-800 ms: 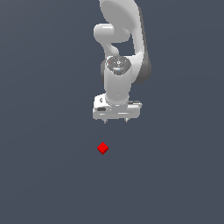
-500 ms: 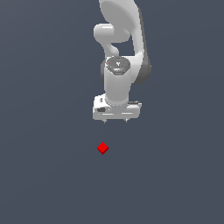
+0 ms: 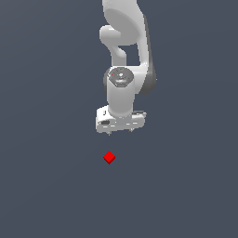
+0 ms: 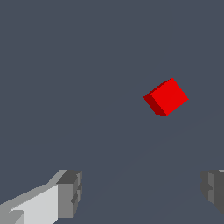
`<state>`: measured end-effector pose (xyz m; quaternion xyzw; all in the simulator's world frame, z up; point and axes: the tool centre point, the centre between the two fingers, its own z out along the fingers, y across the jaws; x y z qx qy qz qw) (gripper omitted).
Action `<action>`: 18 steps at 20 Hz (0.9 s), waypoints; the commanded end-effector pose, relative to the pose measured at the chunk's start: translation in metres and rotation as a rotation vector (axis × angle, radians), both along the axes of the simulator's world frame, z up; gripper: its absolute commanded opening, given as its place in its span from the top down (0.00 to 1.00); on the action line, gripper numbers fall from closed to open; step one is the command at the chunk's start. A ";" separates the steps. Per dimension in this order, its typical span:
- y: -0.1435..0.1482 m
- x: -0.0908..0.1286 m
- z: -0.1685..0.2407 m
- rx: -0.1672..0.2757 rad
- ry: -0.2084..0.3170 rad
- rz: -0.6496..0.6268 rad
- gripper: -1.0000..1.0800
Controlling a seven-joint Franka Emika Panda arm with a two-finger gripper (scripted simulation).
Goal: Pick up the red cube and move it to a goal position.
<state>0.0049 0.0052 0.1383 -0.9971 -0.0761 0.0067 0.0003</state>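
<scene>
The red cube (image 3: 109, 157) lies alone on the flat grey floor, small and plain. My gripper (image 3: 120, 134) hangs from the white arm, above and behind the cube in the exterior view, slightly toward that view's right. It is open and empty, its two fingertips spread wide apart. In the wrist view the cube (image 4: 166, 97) sits ahead of the gripper (image 4: 142, 194), beyond the gap and nearer one grey fingertip (image 4: 213, 188) than the other (image 4: 70, 192). Nothing touches the cube.
A uniform dark grey floor (image 3: 46, 186) fills both views. The white arm (image 3: 125, 51) rises above the gripper to the exterior view's upper edge. No other object shows.
The gripper has come a little lower and a bit toward the exterior view's left, closer to the cube. The cube has not moved.
</scene>
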 end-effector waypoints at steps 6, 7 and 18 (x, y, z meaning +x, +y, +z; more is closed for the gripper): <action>-0.017 0.013 -0.028 0.002 -0.003 0.150 0.04; -0.020 0.015 -0.032 0.002 -0.003 0.173 0.04; -0.044 0.047 -0.082 0.004 -0.009 0.445 0.04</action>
